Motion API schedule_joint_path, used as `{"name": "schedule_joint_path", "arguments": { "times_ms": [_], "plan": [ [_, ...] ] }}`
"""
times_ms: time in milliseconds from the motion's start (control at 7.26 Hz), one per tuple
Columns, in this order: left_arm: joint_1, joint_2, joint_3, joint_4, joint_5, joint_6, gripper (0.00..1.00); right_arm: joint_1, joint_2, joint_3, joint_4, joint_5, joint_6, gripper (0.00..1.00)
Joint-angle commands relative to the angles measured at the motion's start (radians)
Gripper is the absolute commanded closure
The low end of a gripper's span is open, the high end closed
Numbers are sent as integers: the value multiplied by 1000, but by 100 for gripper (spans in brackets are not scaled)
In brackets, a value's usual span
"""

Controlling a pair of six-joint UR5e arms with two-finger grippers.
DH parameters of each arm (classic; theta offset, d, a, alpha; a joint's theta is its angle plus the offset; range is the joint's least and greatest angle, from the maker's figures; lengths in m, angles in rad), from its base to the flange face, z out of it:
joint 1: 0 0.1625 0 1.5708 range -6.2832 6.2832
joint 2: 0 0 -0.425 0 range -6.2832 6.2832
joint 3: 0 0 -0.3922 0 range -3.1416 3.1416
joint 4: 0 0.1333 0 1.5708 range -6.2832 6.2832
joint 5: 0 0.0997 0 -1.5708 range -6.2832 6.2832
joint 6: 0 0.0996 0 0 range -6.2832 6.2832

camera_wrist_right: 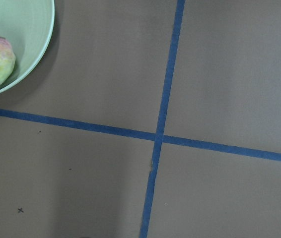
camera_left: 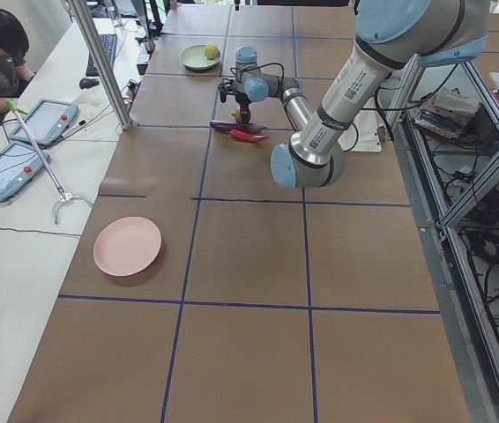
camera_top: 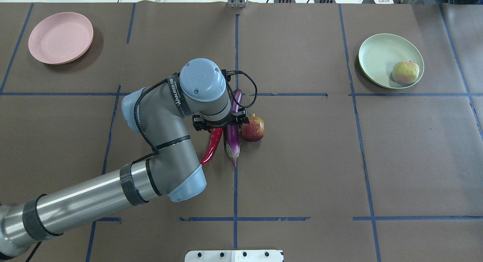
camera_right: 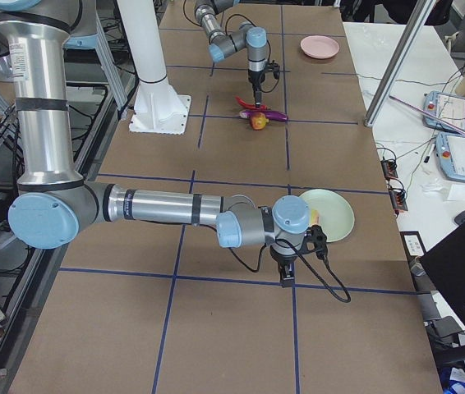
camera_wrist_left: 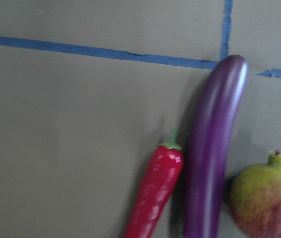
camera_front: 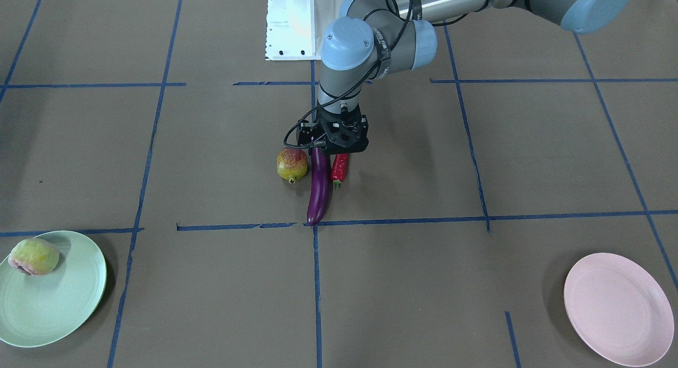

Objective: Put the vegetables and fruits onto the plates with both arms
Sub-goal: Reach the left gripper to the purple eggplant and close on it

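A long, glossy purple eggplant (camera_front: pixel 319 190) lies at the middle of the brown paper-covered counter (camera_front: pixel 476 304). Just beside it, on the robot's left, lies a thin, shiny red chili pepper (camera_front: pixel 339 169) with a green stem. Just beside it on the robot's right sits a round red-and-yellow-green pomegranate-like fruit (camera_front: pixel 292 164) with a small crown.

The left arm's black pincer (camera_front: pixel 332 140) hangs directly over the eggplant's end nearest the robot and over the chili. Its tips are hidden under its own body, but it is spread wide.

Well apart from the eggplant, on the robot's right, a round pale mint-green plate (camera_front: pixel 63 304) holds a pale green-pink peach-like fruit (camera_front: pixel 34 257) near the rim facing away from the eggplant. A matching pale pink plate (camera_front: pixel 617 310) lies well apart on the left.

The right arm's pincer (camera_right: pixel 286 275) points down near the green plate, far from the eggplant. I cannot tell its state.
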Motion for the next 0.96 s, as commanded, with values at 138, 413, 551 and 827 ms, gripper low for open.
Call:
{"name": "schedule_joint_path", "arguments": {
  "times_ms": [138, 413, 551, 827],
  "plan": [
    [66, -9, 42, -26, 34, -13, 15, 0, 0, 0, 0, -1, 1, 0],
    [73, -2, 45, -26, 33, -8, 22, 0, 0, 0, 0, -1, 0, 0],
    [74, -1, 45, -27, 33, -3, 29, 0, -2, 0, 2, -1, 0, 0],
    [70, 1, 34, -16, 31, -3, 82, 0, -2, -1, 2, -3, 0, 0]
  ]
}}
